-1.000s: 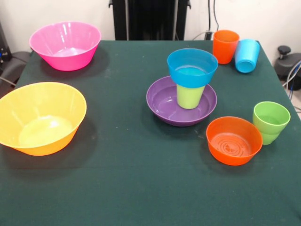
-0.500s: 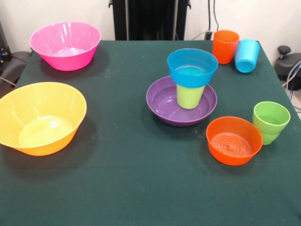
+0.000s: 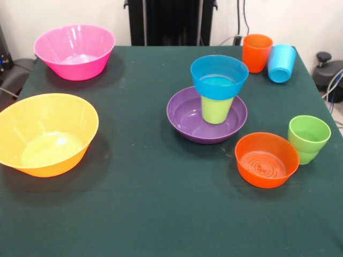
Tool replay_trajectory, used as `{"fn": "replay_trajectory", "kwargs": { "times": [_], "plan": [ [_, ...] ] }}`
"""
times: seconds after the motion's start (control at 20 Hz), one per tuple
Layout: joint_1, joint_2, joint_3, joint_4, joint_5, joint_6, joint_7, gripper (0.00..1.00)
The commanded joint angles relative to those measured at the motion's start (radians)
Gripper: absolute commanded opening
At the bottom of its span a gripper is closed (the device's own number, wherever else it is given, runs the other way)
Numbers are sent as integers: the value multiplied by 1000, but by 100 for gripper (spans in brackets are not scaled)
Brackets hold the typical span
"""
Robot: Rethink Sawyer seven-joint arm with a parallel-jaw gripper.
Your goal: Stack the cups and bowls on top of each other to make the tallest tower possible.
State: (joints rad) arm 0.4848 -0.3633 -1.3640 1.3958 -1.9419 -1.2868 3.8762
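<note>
The tower stands right of the table's middle: a wide purple bowl (image 3: 187, 119) holds an upright lime-yellow cup (image 3: 216, 110), and a small blue bowl (image 3: 219, 76) sits on that cup. An orange cup (image 3: 256, 52) stands beside a light blue cup (image 3: 281, 62) lying on its side at the far right. A green cup (image 3: 308, 138) stands at the right edge next to a small orange bowl (image 3: 266, 159). A big pink bowl (image 3: 74, 50) is at the far left, a big yellow-orange bowl (image 3: 47, 133) at the near left. No purple cup shows. The gripper is out of view.
The robot's black pedestal (image 3: 170, 21) stands behind the table's far edge. The table has a dark green cloth (image 3: 150, 203). Dark gear and cables lie beyond the table's left and right edges.
</note>
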Motion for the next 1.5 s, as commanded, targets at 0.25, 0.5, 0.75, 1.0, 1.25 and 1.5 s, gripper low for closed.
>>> {"fn": "replay_trajectory", "kwargs": {
  "times": [0.25,0.5,0.75,1.0,1.25,1.5],
  "plan": [
    [-12,42,269,117,53,181,-286,0],
    [-12,51,310,141,72,234,-310,0],
    [-12,59,357,165,101,297,-332,0],
    [-16,52,409,190,135,366,-374,0],
    [-19,43,449,209,147,408,-398,0],
    [-21,39,501,231,174,470,-439,0]
  ]
}}
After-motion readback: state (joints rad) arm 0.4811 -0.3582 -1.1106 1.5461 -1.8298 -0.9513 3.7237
